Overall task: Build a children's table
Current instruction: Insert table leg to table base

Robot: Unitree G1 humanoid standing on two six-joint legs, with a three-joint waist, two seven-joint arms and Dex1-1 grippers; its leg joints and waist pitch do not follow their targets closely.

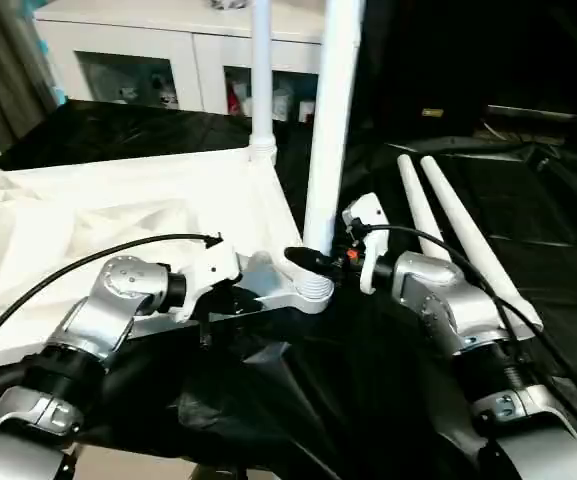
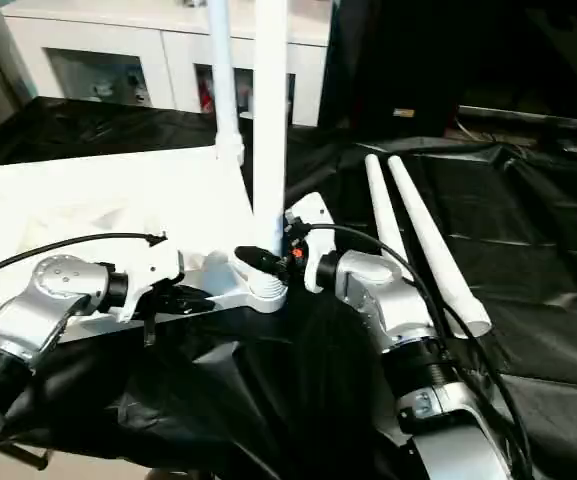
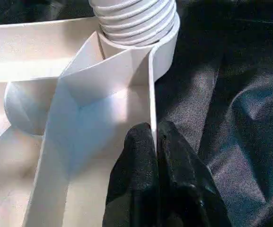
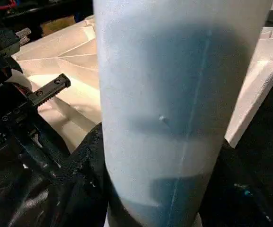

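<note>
Your left pincer (image 3: 156, 142) is pinched tight on the thin rim (image 3: 151, 90) of the upturned tabletop (image 1: 118, 215), just beside the threaded corner socket (image 1: 313, 290); your right pincer (image 1: 320, 262) is closed around the base of the upright leg (image 1: 330, 120) seated in that socket. The tabletop lies underside up on the black-draped table (image 1: 528, 200), with another leg (image 1: 261, 80) already standing at the corner beyond the socket and two spare legs (image 1: 448, 235) lying on the far side of the right arm from it. Keep the rim clamped so the top cannot spin, hold the leg plumb, and turn it in short, even twists, watching the threads for crossing.
</note>
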